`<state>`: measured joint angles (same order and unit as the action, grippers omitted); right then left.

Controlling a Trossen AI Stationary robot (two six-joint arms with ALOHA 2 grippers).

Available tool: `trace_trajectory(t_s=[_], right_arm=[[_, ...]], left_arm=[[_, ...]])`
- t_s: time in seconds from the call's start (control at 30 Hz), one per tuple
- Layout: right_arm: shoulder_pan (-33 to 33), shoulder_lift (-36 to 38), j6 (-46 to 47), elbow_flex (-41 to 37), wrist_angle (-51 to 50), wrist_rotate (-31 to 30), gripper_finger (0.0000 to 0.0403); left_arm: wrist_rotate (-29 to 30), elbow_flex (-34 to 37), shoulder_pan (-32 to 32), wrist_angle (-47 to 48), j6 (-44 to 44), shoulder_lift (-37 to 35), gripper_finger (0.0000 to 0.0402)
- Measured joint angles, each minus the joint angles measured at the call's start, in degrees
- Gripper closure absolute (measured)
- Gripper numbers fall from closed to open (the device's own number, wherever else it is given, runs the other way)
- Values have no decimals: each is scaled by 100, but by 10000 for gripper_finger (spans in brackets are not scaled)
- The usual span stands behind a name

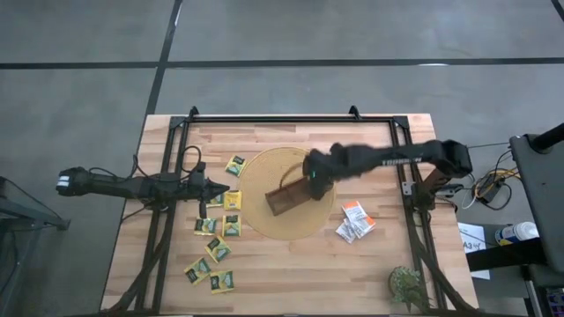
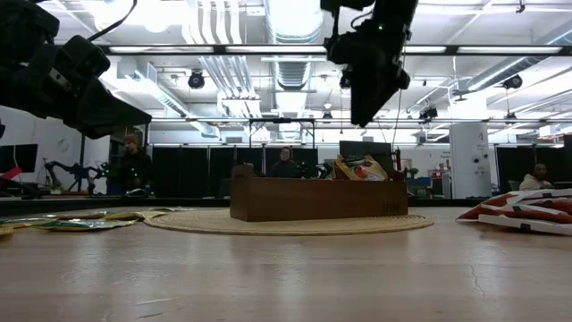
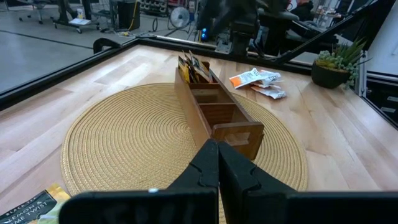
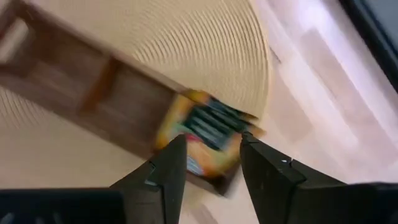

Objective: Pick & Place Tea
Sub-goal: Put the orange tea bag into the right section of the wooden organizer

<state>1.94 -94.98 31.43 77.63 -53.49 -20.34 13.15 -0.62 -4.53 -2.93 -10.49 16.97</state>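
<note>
The right gripper hangs above one end of the tray, over the end compartment where orange packets stand on edge. In the right wrist view its fingers stand apart with nothing between them, and the packets show through the gap just below the tips; how many stand there I cannot tell.

The tray is one, with three compartments, and lies on one round woven mat. The two compartments farther from the right gripper look empty in the left wrist view.

To the right gripper's outer side, off the mat, a small heap of white-and-orange packets lies on the table, about three.

The left gripper hovers at the mat's opposite edge, fingers pressed together and holding nothing. Around it lie the yellow-green packets: one beyond it near the mat's rim, one just beside its tip, and about six more spread nearer the table's front edge, eight or so in all.

One small potted plant stands at the table's front corner on the right arm's side.
</note>
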Motion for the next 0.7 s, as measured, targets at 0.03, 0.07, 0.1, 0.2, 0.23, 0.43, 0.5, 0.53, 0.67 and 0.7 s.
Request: trace_trajectory(t_s=[0.03, 0.07, 0.1, 0.2, 0.23, 0.43, 0.5, 0.53, 0.67, 0.7], right_arm=[[-161, 0, 242, -143, 250, -300, 259], [-316, 0, 426, -274, 470, -589, 259], [-462, 0, 537, -399, 649, -851, 259], [-836, 0, 963, -720, 803, -1406, 259], [-924, 0, 1152, -795, 746, -1489, 259], [-836, 99, 1525, -1142, 755, -1153, 259], [-685, 139, 1532, -1179, 965, -1108, 259], [-605, 163, 1519, -1186, 1021, -1060, 259], [-309, 176, 1468, -1276, 1017, -941, 259], [-245, 175, 1395, -1312, 1033, -940, 259]], left_arm=[[0, 0, -1, -1, 0, 0, 402], [0, -2, -1, -1, 1, 0, 402], [0, -2, 0, -1, 1, 0, 402], [0, 0, 2, 2, -1, 0, 402], [0, 0, -1, 2, 1, 0, 402], [0, 0, 0, 0, 1, 0, 402], [0, 0, 0, 1, 1, 0, 402], [0, -2, 2, -1, 1, 0, 402], [0, -1, 1, 0, -1, 0, 402], [0, 0, 1, -1, 0, 4, 402]])
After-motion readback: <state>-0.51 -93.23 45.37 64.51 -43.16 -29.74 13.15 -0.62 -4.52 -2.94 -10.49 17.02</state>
